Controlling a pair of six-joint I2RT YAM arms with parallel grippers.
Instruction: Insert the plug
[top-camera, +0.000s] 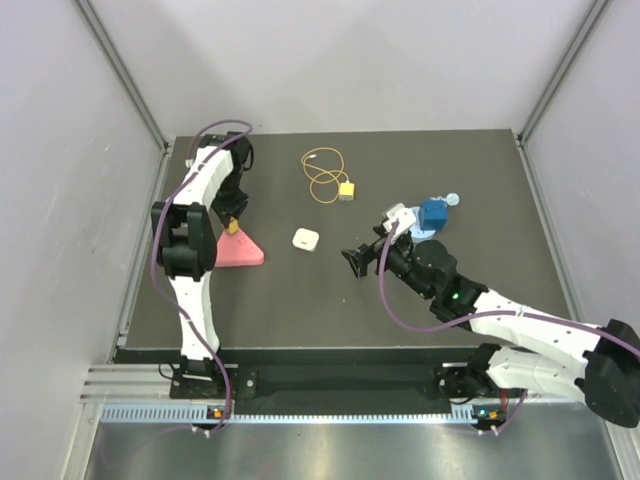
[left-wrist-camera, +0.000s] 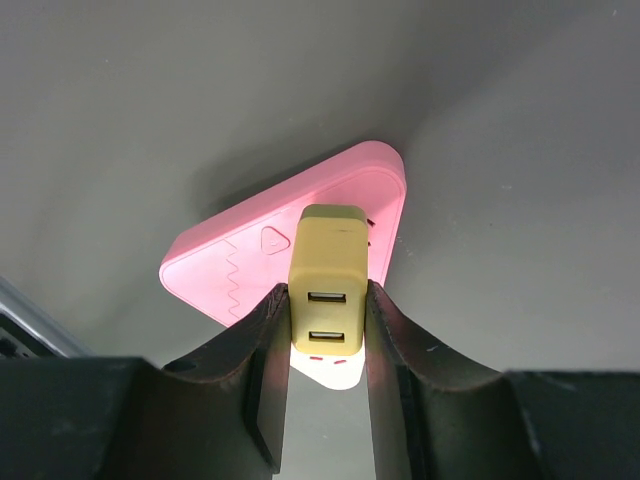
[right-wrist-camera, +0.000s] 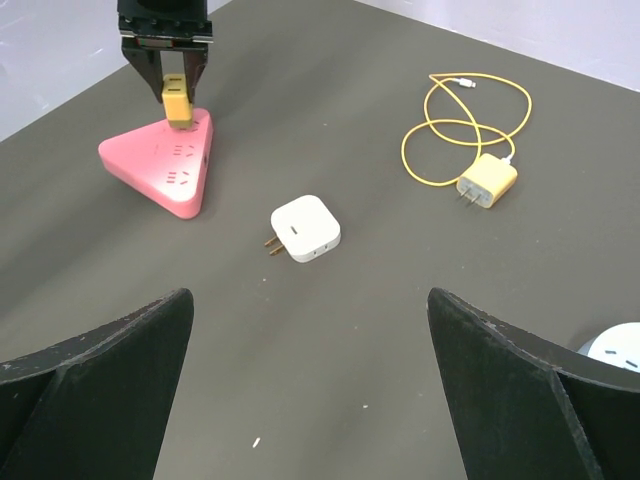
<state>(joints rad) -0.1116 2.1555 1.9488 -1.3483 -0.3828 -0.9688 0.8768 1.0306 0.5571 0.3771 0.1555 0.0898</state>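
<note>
Gripping a yellow block (left-wrist-camera: 330, 250) w/ two USB slots, the left end effector (left-wrist-camera: 327, 330) pinches it btwn both fingers, upright, over a corner of the pink triangular power strip (left-wrist-camera: 250, 260) at the left of the tabletop (top-camera: 480, 180); whether they touch, can't tell. Right of centre, the right end effector (right-wrist-camera: 310, 400) hangs spread wide, empty. A white charger (right-wrist-camera: 305, 228) lies btwn the two arms. Farther back lies the plug (right-wrist-camera: 487, 180), its yellow wire (right-wrist-camera: 440, 130) looped just beyond it.
</note>
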